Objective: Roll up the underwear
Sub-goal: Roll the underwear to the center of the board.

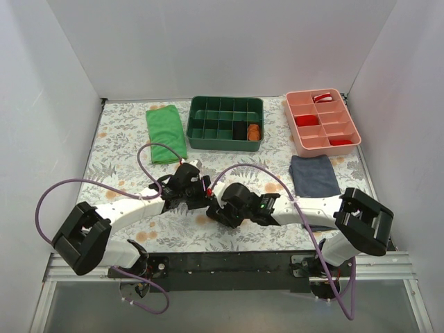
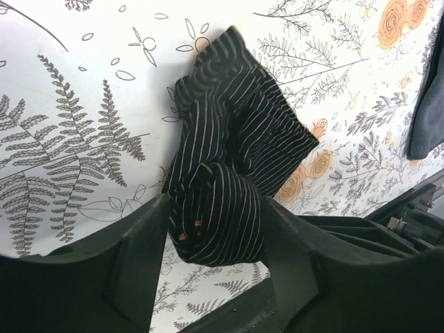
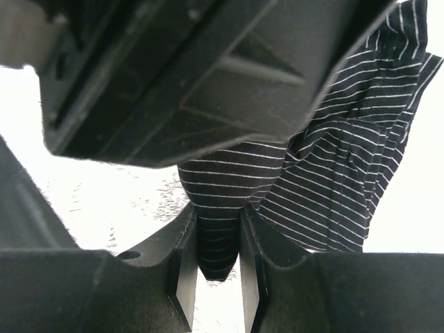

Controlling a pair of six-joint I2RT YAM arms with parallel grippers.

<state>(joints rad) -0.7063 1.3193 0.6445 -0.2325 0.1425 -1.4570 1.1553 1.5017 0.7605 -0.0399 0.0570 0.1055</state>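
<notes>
The underwear (image 2: 236, 139), black with fine pale pinstripes, lies bunched on the floral table. Its near end is rolled into a tight bundle with small orange marks. The left gripper (image 2: 215, 208) is open, its fingers spread on either side of that roll. In the right wrist view, the right gripper (image 3: 216, 236) is shut on a fold of the underwear (image 3: 333, 180), with striped fabric pinched between its pads. In the top view, the left gripper (image 1: 189, 189) and the right gripper (image 1: 225, 208) meet nose to nose at the table's middle and hide most of the garment.
A bright green folded cloth (image 1: 165, 133) lies at the back left. A dark green divided tray (image 1: 194, 125) stands at the back centre and a pink tray (image 1: 357, 132) at the back right. A navy folded garment (image 1: 313, 175) lies right of the grippers.
</notes>
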